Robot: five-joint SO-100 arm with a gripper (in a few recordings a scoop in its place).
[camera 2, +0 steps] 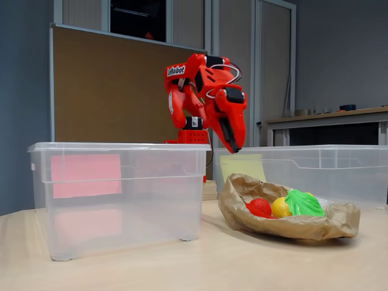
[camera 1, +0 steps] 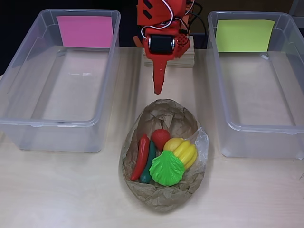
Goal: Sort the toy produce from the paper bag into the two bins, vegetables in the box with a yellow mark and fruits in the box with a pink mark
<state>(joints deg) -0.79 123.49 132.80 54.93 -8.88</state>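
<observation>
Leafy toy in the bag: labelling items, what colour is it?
Bright green, clearest in the overhead view.

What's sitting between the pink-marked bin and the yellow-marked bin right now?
In the overhead view, the paper bag of toy produce lies on the table between the pink-marked bin and yellow-marked bin, with the gripper behind it.

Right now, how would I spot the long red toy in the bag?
Find the crumpled paper bag between the two clear bins. Along its left inner edge in the overhead view lies the red chili pepper, beside a dark green vegetable; it is the only long, thin red piece.
</observation>
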